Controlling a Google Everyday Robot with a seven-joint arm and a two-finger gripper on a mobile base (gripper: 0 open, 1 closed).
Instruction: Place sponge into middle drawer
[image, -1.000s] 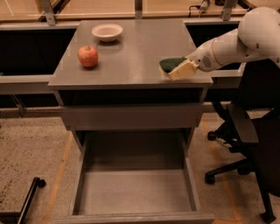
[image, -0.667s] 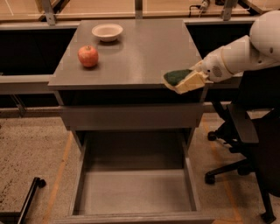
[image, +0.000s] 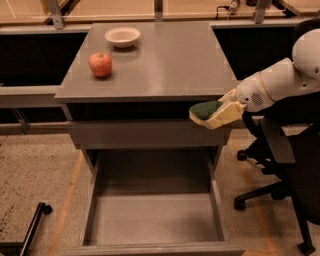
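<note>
My gripper (image: 216, 112) is shut on the sponge (image: 204, 109), a pale yellow block with its dark green layer facing up. It hangs in the air just in front of the cabinet's right front corner, over the shut top drawer front (image: 145, 134). The middle drawer (image: 155, 220) is pulled wide open below, a grey metal box with a bare floor and thin side walls. The sponge is above the drawer's right rear part, well above its floor.
A red apple (image: 100, 64) and a white bowl (image: 122, 36) sit on the grey cabinet top (image: 165, 60). A black office chair (image: 285, 170) stands close at the right of the drawer. A black wheeled leg (image: 30, 225) lies on the floor at lower left.
My gripper has carried the sponge off the cabinet top's front edge, forward and down, to a spot in front of the top drawer panel.
</note>
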